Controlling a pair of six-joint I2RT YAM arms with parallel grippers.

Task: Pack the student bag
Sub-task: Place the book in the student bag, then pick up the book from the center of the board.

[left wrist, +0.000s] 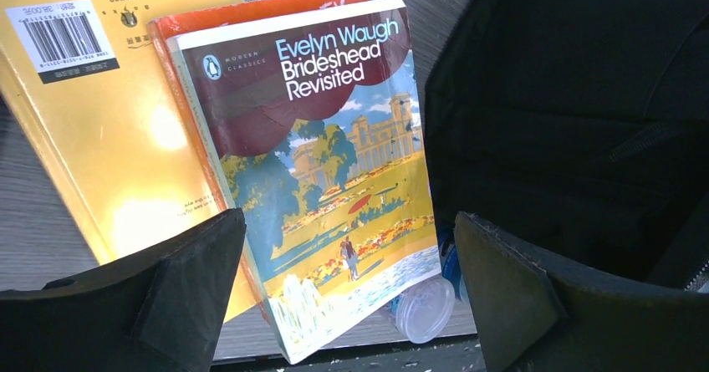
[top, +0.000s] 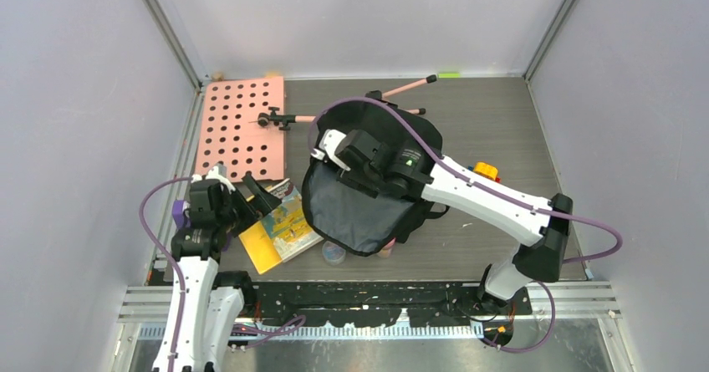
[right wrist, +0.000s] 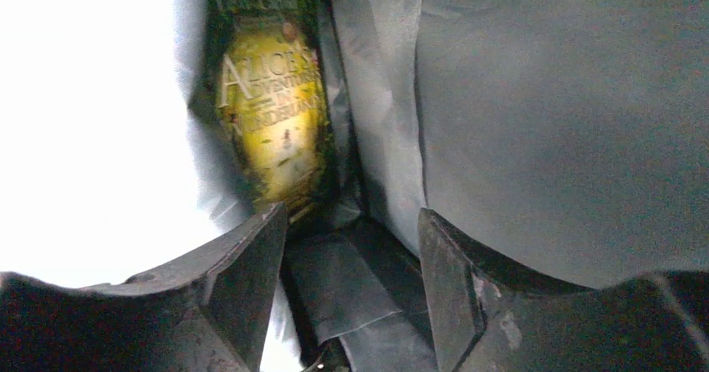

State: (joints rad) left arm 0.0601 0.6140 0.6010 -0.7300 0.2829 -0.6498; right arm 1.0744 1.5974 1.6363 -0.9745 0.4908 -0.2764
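Three books (top: 280, 226) beside edge of student bag (top: 351, 213)

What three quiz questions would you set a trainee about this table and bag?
1. True or false: the paperback titled Brideshead Revisited already lies inside the large black soft fabric backpack.
2. Which book shows inside the backpack in the right wrist view? A: the dark-covered Alice's Adventures in Wonderland book. B: a plain yellow hardback. C: none.
3. Fill in: the left gripper, above that paperback, has its jaws ____.
Key: 1 false; 2 A; 3 open.
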